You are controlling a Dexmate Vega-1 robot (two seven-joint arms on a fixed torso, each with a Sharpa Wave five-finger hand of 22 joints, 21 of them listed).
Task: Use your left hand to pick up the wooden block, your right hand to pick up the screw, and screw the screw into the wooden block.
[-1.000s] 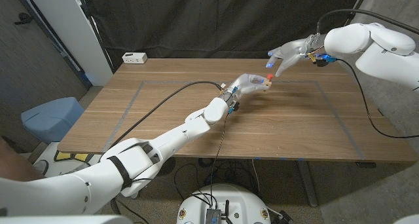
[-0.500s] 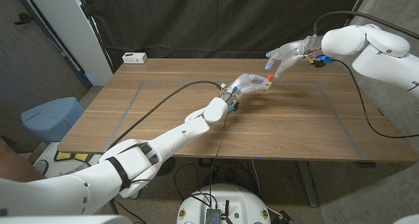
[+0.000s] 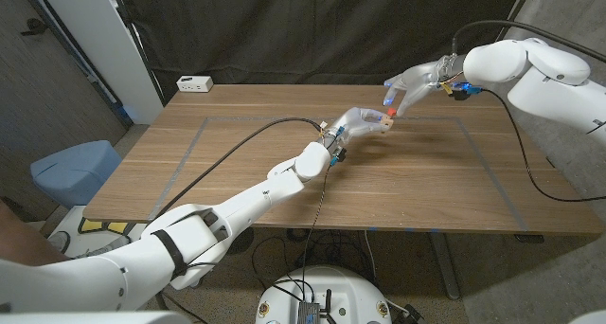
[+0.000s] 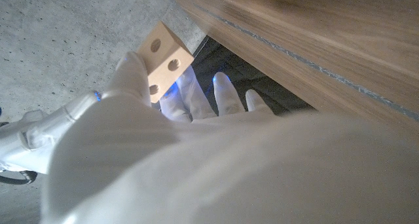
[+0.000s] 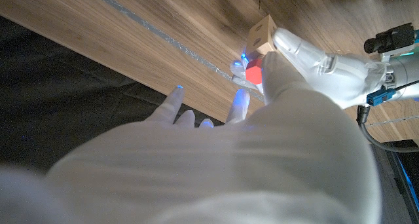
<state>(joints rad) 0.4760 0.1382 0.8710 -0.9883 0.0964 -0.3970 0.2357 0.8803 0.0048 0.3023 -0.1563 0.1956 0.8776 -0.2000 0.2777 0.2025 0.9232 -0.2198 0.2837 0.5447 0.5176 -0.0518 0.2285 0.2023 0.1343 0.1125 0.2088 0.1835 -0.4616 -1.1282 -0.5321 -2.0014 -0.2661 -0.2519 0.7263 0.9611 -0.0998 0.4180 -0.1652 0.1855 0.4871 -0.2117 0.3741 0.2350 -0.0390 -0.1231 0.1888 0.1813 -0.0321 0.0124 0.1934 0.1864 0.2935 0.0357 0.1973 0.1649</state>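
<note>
Holding small pale wooden block with drilled holes [image 3: 383,121] aloft at frame's upper centre, left hand [image 3: 358,125] gripping it; right hand [image 3: 414,81] open beside red-headed screw [image 3: 391,109] just upper-right, nearly touching block.

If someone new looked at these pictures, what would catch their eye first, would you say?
Probably the two robot hands meeting above the table's far middle: the left robot hand holds up a wooden block with round holes. The right robot hand is open beside a red screw at the block.
</note>
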